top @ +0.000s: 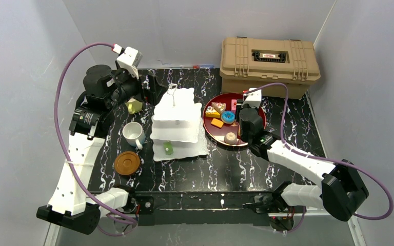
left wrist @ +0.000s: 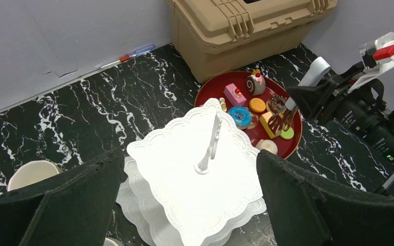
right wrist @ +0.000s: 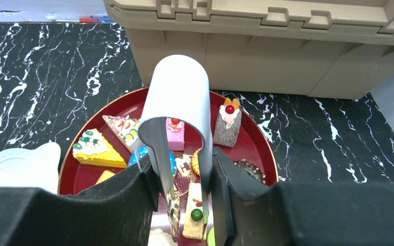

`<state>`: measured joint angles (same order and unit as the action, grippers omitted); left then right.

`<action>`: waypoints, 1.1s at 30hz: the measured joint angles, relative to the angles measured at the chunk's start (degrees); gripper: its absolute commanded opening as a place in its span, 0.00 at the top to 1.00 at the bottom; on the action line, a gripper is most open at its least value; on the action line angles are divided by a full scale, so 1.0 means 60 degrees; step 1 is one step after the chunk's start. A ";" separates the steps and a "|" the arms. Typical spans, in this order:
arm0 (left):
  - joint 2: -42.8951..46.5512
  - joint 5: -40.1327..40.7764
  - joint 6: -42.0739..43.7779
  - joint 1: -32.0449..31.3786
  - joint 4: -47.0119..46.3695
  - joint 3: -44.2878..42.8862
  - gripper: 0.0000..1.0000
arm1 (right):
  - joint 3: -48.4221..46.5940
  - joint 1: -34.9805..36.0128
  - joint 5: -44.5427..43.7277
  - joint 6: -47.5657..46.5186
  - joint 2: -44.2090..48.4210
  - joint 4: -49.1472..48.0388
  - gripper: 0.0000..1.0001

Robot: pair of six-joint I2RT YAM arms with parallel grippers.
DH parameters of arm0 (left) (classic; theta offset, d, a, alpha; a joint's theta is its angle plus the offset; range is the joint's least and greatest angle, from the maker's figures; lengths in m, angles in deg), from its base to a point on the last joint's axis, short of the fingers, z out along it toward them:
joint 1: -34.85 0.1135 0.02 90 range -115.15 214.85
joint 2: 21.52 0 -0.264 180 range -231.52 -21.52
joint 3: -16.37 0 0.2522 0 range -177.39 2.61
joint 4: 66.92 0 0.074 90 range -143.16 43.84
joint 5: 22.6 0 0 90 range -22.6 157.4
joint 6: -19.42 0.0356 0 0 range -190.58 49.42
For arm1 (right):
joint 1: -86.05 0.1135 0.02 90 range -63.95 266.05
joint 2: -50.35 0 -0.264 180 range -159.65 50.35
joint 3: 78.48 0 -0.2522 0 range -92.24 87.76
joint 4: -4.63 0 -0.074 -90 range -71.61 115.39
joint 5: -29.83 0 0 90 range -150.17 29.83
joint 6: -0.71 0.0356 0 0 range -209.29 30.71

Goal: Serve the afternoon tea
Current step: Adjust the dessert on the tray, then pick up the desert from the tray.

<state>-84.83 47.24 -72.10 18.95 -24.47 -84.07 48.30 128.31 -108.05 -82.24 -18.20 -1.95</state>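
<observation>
The white three-tier cake stand stands mid-table with one green pastry on its lowest tier. Left of it are a white mug, a yellow-green mug and a brown coaster. Several toy pastries lie on a red tray. My right gripper is shut on steel tongs. The tong tips straddle a tan slice with a green ball on the tray. My left gripper hangs open above the stand, holding nothing.
A tan ribbed case sits against the back wall, right behind the tray. White walls close in the black marbled table on three sides. A red-and-blue screwdriver lies at the back edge.
</observation>
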 measured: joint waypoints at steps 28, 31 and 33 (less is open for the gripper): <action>0.0000 -0.0066 -0.0033 0.0007 -0.0040 0.0000 0.01 | 0.0313 -0.0364 -0.0102 -0.0204 0.0368 -0.0204 0.51; 0.0000 -0.0069 -0.0033 0.0007 -0.0062 0.0000 0.01 | 0.0313 -0.0382 -0.0022 -0.0186 0.0350 -0.0219 0.51; 0.0000 -0.0069 -0.0033 0.0007 -0.0062 0.0000 0.01 | 0.0313 -0.0401 0.0029 -0.0157 0.0350 -0.0229 0.50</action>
<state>-84.83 46.82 -72.29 18.99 -24.84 -84.07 50.18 125.90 -107.87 -83.18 -16.11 -3.33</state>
